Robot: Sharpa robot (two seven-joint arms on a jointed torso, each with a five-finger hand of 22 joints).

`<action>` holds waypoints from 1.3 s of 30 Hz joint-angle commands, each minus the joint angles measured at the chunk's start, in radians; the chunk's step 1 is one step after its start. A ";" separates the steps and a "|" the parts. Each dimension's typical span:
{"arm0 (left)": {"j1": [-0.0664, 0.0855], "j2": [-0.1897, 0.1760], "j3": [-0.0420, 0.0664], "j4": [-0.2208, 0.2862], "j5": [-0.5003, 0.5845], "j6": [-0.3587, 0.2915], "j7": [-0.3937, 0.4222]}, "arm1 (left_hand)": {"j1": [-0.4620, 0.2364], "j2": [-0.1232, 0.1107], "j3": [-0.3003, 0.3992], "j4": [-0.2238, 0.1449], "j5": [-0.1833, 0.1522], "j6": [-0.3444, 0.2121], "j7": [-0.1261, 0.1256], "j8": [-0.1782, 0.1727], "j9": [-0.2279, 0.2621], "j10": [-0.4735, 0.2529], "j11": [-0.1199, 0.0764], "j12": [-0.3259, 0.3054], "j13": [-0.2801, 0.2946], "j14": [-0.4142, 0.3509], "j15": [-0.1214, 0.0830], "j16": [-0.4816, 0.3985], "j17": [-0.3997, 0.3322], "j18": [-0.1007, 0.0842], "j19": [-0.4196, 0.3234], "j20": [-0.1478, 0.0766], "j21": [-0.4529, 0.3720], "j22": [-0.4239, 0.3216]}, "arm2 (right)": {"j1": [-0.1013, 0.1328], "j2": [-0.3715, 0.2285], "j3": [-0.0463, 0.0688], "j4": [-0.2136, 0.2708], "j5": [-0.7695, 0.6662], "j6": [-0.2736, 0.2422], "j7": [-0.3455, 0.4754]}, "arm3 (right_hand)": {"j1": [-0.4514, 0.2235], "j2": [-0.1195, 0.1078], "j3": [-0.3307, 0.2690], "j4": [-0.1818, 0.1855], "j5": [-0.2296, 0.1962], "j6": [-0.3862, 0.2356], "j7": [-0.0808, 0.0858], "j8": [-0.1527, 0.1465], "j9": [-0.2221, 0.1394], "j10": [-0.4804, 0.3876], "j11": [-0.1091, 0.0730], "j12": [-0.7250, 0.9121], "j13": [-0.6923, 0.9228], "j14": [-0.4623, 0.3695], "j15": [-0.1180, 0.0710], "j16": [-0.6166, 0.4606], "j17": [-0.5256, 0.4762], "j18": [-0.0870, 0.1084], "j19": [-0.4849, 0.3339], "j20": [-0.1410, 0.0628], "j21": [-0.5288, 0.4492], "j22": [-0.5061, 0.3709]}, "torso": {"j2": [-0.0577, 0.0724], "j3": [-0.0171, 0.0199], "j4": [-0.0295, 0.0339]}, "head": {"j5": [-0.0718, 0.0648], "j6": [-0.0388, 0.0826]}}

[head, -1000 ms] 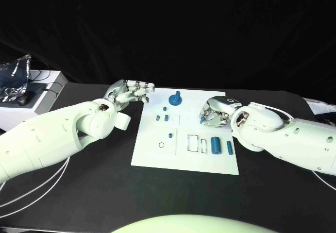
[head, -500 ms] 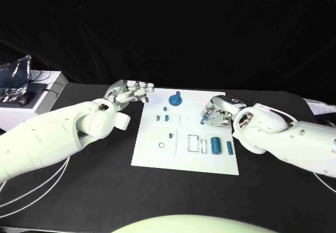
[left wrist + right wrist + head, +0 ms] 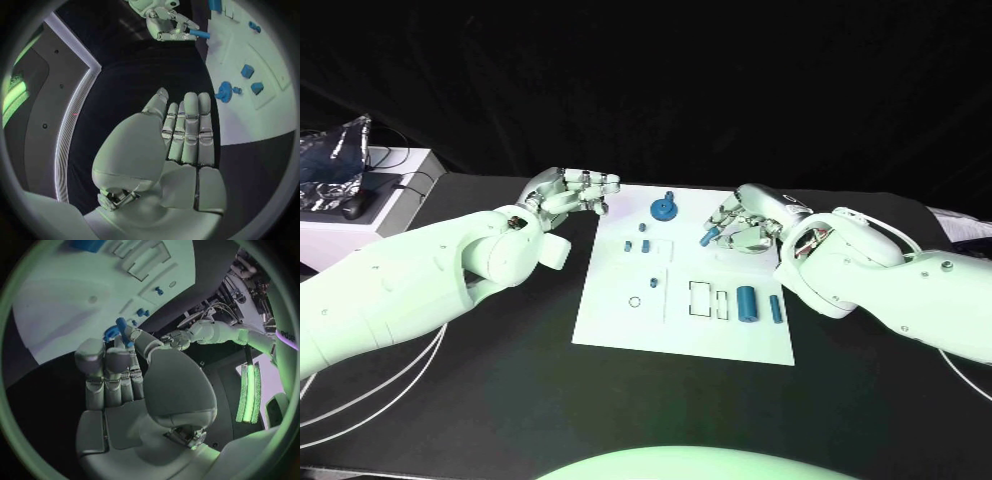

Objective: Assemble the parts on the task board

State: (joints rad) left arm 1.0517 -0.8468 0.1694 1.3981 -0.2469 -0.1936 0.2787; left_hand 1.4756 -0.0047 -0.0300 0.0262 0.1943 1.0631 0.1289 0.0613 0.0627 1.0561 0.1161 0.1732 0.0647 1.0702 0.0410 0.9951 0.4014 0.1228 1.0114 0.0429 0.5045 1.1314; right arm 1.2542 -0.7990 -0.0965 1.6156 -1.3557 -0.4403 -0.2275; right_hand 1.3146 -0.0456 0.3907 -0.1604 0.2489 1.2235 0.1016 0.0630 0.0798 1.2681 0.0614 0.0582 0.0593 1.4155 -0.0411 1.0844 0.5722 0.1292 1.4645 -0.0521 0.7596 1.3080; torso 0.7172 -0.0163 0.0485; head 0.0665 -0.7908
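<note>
The white task board lies mid-table. Near its far edge stands a blue knob, with small blue pieces below it. Two blue cylinders lie beside rectangular slots at the board's right. My right hand hovers over the board's far right corner and pinches a short blue peg between thumb and finger; the peg juts past the fingertips, as the left wrist view shows too. My left hand hangs just off the board's far left corner, fingers straight and side by side, holding nothing.
A white box with a crinkled foil bag and a dark mouse stands at the table's left edge. Pale cables loop under my left arm. Black tabletop surrounds the board.
My right hand has lifted from the board's right side and drawn toward the far edge, the blue peg now sticking out from its fingertips. The left hand has stayed put.
</note>
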 commanded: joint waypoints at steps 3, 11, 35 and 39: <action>0.000 0.005 0.001 -0.001 -0.001 0.017 0.004 | -0.003 -0.004 0.007 0.000 0.001 0.002 0.005 0.005 0.001 -0.009 0.000 0.003 -0.001 -0.005 0.000 0.005 -0.001 0.003 0.001 0.005 -0.003 0.001 | -0.017 0.045 -0.006 0.031 -0.029 -0.006 0.033 | 0.004 0.028 0.006 -0.002 -0.001 0.001 0.003 0.004 0.046 0.023 -0.016 0.001 0.002 -0.002 -0.003 0.004 -0.001 0.005 0.052 -0.006 0.003 0.094 | 0.001 0.0007 -0.0005 | 0.011 0.003; 0.000 0.014 0.000 -0.006 -0.001 0.019 0.005 | -0.004 -0.004 0.007 0.001 0.001 0.000 0.006 0.004 0.001 -0.008 -0.001 0.003 -0.001 -0.005 0.000 0.006 -0.001 0.003 0.001 0.005 -0.004 0.002 | -0.049 0.130 -0.017 0.040 -0.164 -0.013 0.037 | 0.005 0.029 0.007 -0.005 -0.003 0.000 0.003 0.003 0.048 0.022 -0.016 0.001 0.002 -0.002 -0.003 0.002 -0.002 0.006 0.051 -0.006 -0.002 0.093 | 0.000 -0.0014 0.0048 | 0.021 0.002; 0.000 0.016 0.000 -0.008 -0.001 0.022 0.000 | -0.006 -0.005 0.005 0.003 0.001 0.002 0.005 0.004 0.001 -0.010 -0.001 0.004 -0.001 -0.005 0.000 0.007 -0.003 0.003 0.002 0.006 -0.007 0.004 | -0.110 0.216 -0.035 0.012 -0.275 0.073 0.013 | 0.003 0.031 0.009 -0.010 -0.010 -0.001 0.006 0.004 0.050 0.020 -0.015 0.001 0.002 -0.001 -0.002 0.001 -0.006 0.008 0.050 -0.005 -0.007 0.091 | 0.003 0.0006 0.0032 | 0.045 -0.019; 0.000 0.016 0.000 -0.008 -0.001 0.022 -0.001 | -0.006 -0.005 0.005 0.003 0.001 0.002 0.005 0.004 0.001 -0.010 -0.001 0.004 -0.001 -0.005 0.001 0.007 -0.003 0.003 0.002 0.006 -0.008 0.004 | -0.112 0.217 -0.035 0.012 -0.282 0.081 0.010 | 0.003 0.032 0.009 -0.012 -0.010 -0.001 0.006 0.003 0.050 0.020 -0.015 0.001 0.002 -0.001 -0.002 0.001 -0.006 0.008 0.050 -0.005 -0.006 0.091 | 0.003 0.0006 0.0022 | 0.047 -0.025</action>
State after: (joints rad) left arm 1.0516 -0.8323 0.1687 1.3884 -0.2468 -0.1879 0.2748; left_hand 1.4756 -0.0047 -0.0300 0.0262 0.1943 1.0631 0.1289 0.0613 0.0627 1.0561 0.1160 0.1732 0.0647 1.0702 0.0411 0.9951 0.3992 0.1227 1.0114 0.0429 0.5004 1.1344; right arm 1.1436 -0.5838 -0.1318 1.6269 -1.6029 -0.3920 -0.2122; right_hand 1.3123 -0.0381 0.3950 -0.1727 0.2374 1.2173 0.1020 0.0639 0.0954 1.2664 0.0596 0.0564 0.0591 1.4160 -0.0407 1.0843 0.5670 0.1251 1.4661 -0.0536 0.7595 1.3075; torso 0.7205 -0.0157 0.0516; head 0.1127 -0.8127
